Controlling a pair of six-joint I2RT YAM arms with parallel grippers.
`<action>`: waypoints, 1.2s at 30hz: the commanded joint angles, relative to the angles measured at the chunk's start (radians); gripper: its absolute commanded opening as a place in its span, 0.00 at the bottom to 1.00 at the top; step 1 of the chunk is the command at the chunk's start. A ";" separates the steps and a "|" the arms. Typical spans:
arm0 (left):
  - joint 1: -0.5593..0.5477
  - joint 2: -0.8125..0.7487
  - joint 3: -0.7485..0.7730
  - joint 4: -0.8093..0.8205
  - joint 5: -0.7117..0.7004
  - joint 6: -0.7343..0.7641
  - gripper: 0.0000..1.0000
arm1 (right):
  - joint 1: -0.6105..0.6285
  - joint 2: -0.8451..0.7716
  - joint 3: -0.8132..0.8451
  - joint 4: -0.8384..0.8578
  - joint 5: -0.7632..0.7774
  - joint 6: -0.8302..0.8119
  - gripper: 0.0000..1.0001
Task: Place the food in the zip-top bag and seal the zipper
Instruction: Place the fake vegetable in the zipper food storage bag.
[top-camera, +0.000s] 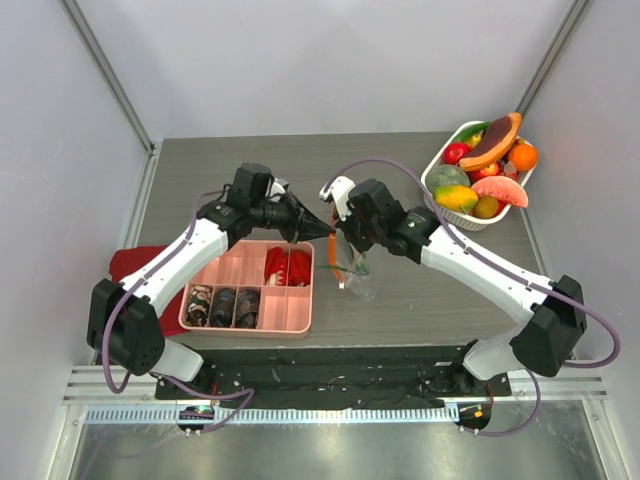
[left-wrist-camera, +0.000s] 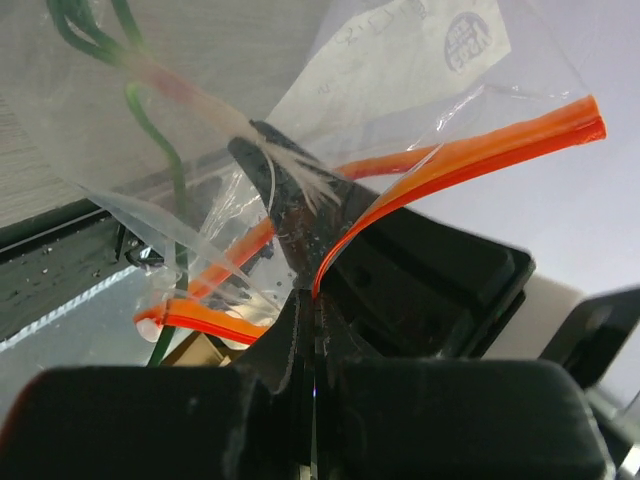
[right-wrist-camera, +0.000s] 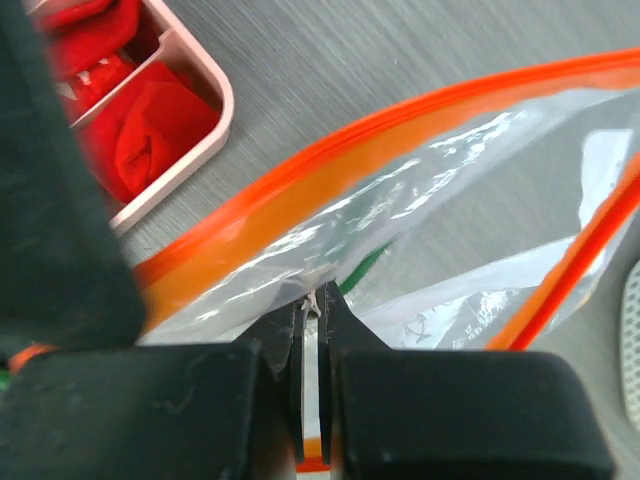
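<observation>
Tightly closed, the left gripper (left-wrist-camera: 312, 302) pinches the zip-top bag (left-wrist-camera: 400, 70) at its mouth, where the zipper (left-wrist-camera: 480, 150) folds into the jaws. Facing it, the right gripper (right-wrist-camera: 312, 308) reaches into the open bag, holding a green-stemmed vegetable near its white root end. A green stem (right-wrist-camera: 365, 265) shows through the plastic. From above, the bag hangs between both grippers, just right of the pink tray (top-camera: 300, 322). Other food (top-camera: 480, 170) sits heaped in a white basket (top-camera: 462, 219) at the tabletop's (top-camera: 430, 290) far right corner, well apart from the bag.
</observation>
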 joint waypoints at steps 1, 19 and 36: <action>0.002 -0.022 0.062 -0.049 0.038 0.032 0.00 | -0.047 0.039 0.085 -0.105 -0.075 0.094 0.01; 0.002 0.032 0.077 -0.040 0.034 -0.012 0.00 | -0.052 -0.133 0.242 -0.156 -0.374 -0.013 0.68; 0.002 0.038 0.077 -0.028 0.034 -0.014 0.00 | 0.150 -0.242 -0.035 0.113 -0.405 -0.223 0.52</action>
